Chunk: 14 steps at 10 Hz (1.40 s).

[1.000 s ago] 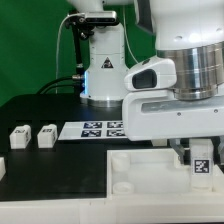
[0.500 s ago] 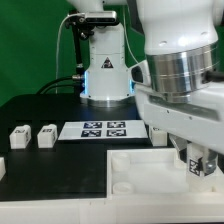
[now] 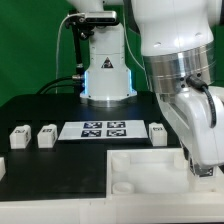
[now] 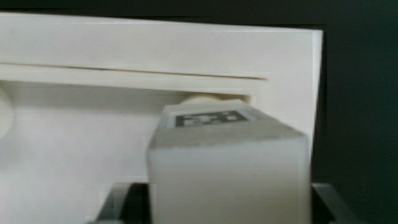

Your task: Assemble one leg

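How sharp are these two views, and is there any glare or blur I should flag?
Exterior view: the background, the marker board and the loose legs are fairly sharp; the arm near the lens is large and softly blurred, and it hides part of the gripper. Wrist view: soft throughout, the tabletop nearly washed out to white, and the tag on the held leg is smeared but visible.

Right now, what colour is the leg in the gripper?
White, with a black-and-white tag; the leg shows best in the wrist view.

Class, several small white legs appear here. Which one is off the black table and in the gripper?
The leg between the gripper's fingers, over the white tabletop. The loose legs lie on the black table.
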### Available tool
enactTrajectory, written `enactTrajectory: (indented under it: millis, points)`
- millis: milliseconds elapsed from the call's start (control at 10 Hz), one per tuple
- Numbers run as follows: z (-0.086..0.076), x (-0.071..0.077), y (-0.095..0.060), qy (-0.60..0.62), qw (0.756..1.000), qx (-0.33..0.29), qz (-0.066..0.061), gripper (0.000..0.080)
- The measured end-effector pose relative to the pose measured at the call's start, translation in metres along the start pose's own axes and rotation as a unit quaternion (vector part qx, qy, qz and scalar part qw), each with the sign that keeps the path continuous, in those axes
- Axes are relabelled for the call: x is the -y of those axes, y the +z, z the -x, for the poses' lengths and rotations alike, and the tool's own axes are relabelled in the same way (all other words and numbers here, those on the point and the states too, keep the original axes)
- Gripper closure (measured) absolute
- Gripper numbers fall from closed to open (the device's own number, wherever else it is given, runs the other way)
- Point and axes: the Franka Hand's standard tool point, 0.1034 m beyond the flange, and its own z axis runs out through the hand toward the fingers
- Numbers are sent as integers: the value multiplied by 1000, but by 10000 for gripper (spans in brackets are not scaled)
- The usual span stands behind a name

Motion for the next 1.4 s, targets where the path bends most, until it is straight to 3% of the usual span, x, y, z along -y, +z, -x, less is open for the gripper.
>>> enactTrajectory:
  millis: [100,200,300,400,600,700,1100,1200,1300,1400]
  points:
    - [0,0,1,-19,1000,0,1,504]
    - [1,0,2,-42,999,-2,-1,321]
    - [4,-1,3,-102,995,-3,-1,209]
    - [9,-3,3,-180,984,-9,5,209]
    - [7,-3,5,-285,959,-8,7,153]
    - [7,-3,5,-313,950,-8,7,153]
    - [8,-2,-6,-594,804,-37,16,151]
    - [7,-2,-5,-623,781,-41,15,151]
    - [7,-3,-4,-622,782,-40,15,268]
    - [7,-3,-4,-602,797,-40,14,404]
